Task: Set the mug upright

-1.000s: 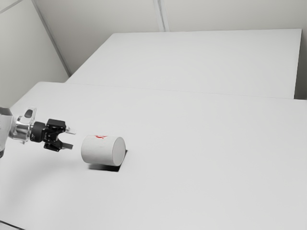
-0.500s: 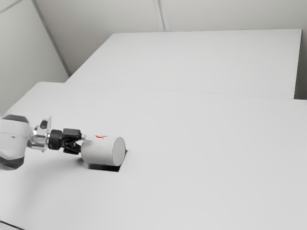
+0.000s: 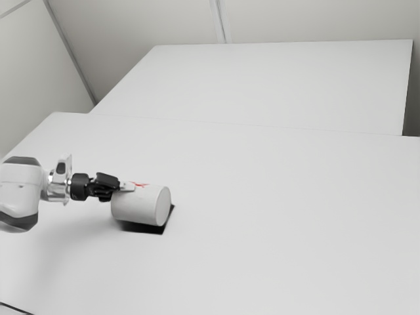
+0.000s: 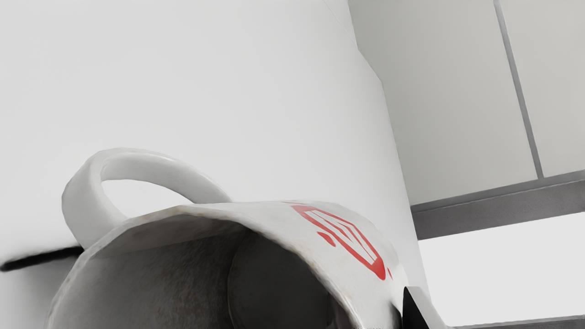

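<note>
The white mug (image 3: 141, 209) lies on its side on the table, its closed base toward the exterior view's right and its mouth toward my hand. At the mouth's upper edge is my gripper (image 3: 125, 189), closed on the mug's wall, with one finger along the outside near the red print. In the wrist view the mug (image 4: 283, 224) shows its dark inside, and its handle (image 4: 137, 164) sticks out from the side. The gripper (image 4: 377, 320) is at the rim there, one fingertip (image 4: 420, 308) outside the wall; the other is largely hidden.
The white table (image 3: 275, 216) spreads around the mug, with a second white surface (image 3: 269, 85) beyond it. Pale walls (image 3: 315, 20) stand behind. A dark cable (image 3: 16, 308) lies at the exterior view's lower left corner.
My hand has come forward from the exterior view's left to the mug's mouth and turned a little. The fingers have drawn together on the wall, and the mug has shifted very slightly.
</note>
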You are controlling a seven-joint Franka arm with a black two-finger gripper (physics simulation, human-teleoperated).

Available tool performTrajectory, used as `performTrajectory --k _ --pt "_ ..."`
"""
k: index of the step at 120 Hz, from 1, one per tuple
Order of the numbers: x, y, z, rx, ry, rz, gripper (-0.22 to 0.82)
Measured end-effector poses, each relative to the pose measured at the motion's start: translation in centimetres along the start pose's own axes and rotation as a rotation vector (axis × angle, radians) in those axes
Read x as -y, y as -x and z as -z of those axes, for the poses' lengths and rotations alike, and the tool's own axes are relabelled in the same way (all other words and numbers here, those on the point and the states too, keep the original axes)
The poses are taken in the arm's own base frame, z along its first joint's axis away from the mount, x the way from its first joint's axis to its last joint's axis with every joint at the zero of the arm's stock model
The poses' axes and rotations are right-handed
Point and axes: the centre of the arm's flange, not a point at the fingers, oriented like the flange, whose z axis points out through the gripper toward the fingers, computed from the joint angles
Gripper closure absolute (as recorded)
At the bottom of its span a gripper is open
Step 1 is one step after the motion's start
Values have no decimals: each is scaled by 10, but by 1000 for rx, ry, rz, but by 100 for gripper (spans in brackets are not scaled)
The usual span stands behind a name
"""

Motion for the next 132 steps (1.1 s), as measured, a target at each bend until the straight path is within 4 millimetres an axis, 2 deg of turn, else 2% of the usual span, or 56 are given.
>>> performTrajectory --k 14,31,38,44,50,57,86,96,108,123,132 --pt "-8 -3 -4 -18 48 -14 71" --pt "-28 -13 -8 -24 90 -64 75" --pt "-43 -28 -9 -18 92 -115 76" --pt "-61 -50 -12 11 68 -187 77" --pt "-81 -72 -16 58 17 -270 77" --pt "-97 -88 -28 115 -68 -354 78" --pt "-144 -116 -83 576 -575 -626 79" --pt "-151 -118 -98 659 -729 -663 79" --pt "-153 -119 -107 673 -859 -641 79" --pt "-150 -122 -99 618 -971 -555 79" --pt "-144 -112 -89 571 -1011 -484 79"
